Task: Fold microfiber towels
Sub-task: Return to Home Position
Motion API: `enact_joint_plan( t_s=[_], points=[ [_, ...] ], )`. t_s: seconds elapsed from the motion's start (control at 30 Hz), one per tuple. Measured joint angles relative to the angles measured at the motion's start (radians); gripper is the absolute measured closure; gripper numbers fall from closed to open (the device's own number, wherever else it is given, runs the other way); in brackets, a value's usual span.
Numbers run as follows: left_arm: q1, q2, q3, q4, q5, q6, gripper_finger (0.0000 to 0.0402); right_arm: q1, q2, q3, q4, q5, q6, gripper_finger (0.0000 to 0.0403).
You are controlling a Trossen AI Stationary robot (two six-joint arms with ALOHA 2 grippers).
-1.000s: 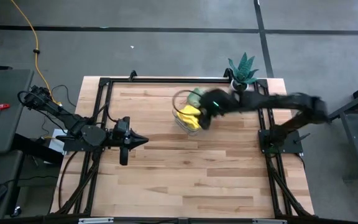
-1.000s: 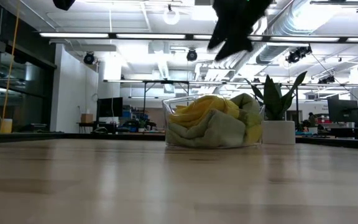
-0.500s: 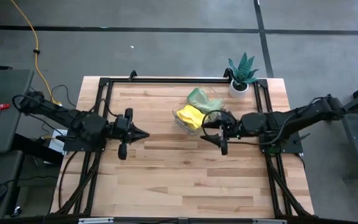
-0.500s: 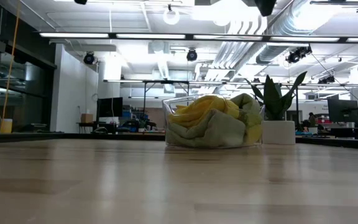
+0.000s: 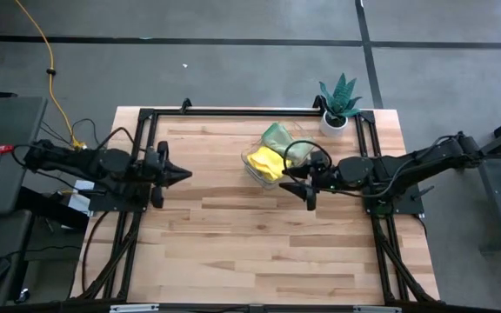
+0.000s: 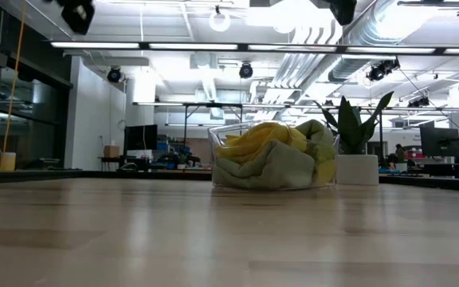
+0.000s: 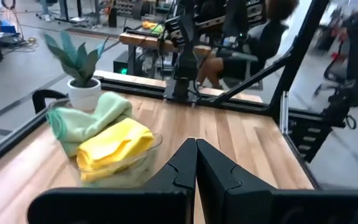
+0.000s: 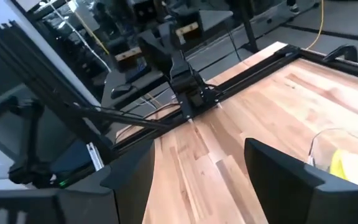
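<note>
Since half a second ago the left arm is drawing back toward 9 o'clock, taking the left claw (image 5: 184, 175) closer to the table's side. The right claw (image 5: 287, 177) is staying just at 4 o'clock of the bin (image 5: 249, 165).

In the level view both arms are showing only as dark scraps cut off at the top edge. The right wrist view is catching only the bin's rim and a sliver of yellow at its border. Beyond the table a seated person (image 7: 253, 38) is showing too blurred to make out.

The pale wooden table (image 5: 233, 243) is standing on grey floor, in a bright hall with strip lights and ducts overhead.

The towels (image 5: 270, 161), yellow and pale green, are lying heaped in the bin at 1 o'clock of the table's centre, with the plant (image 5: 339, 97) at the bin's 2 o'clock. The wrist views are showing the fingers: the left pair is pressing together on nothing, and the right pair is standing wide apart.
</note>
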Motion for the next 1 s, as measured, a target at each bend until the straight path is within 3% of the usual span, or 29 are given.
enact_joint_plan(
  t_s=[0.13,0.23,0.33,0.47,0.5,0.63,0.73,1.0],
  points=[
    [0.001,-0.161,-0.153,0.085,0.045,-0.027,0.0402,0.000,0.000,0.000,0.000,-0.023,0.021,0.0167],
    [0.006,-0.277,-0.257,0.147,0.090,-0.043,0.0402,0.000,0.000,0.000,0.000,-0.035,0.033,0.0191],
    [0.021,-0.385,-0.337,0.145,0.107,-0.067,0.0402,0.000,0.000,0.000,0.000,-0.051,0.034,0.0250],
    [0.047,-0.523,-0.432,0.143,0.154,-0.103,0.0401,0.000,0.000,0.000,-0.007,-0.078,0.043,0.0372],
    [0.052,-0.546,-0.454,0.142,0.163,-0.114,0.0402,0.000,0.000,0.000,-0.014,-0.088,0.048,0.0387],
    [0.073,-0.539,-0.512,0.169,0.210,-0.129,0.0402,0.002,0.000,0.000,-0.055,-0.103,0.119,0.0374],
    [0.092,-0.544,-0.605,0.255,0.247,-0.156,0.0401,0.013,0.000,0.000,-0.092,-0.106,0.148,0.0390],
    [0.191,-0.522,-0.600,0.273,0.358,-0.151,0.0402,0.048,-0.004,0.000,-0.095,-0.125,0.196,0.0401]
  ],
)
